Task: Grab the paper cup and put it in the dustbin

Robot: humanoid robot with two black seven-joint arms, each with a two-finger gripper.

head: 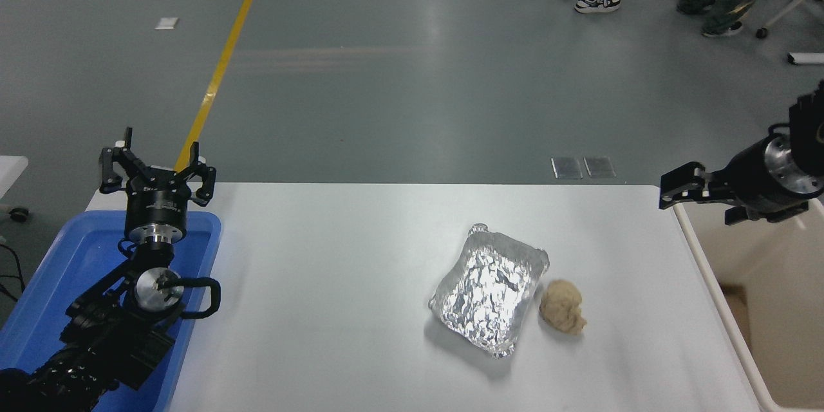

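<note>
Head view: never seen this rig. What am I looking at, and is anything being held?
One camera, high on the robot, looks down over a white table. The black arms are the robot's. The left gripper is parked open above a blue tray. The right gripper comes in from the right edge above the cream dustbin rim; its fingers hold nothing visible. On the table lie a foil tray and, beside it, a crumpled tan paper ball. No paper cup is in view. People's legs show at the top.
</note>
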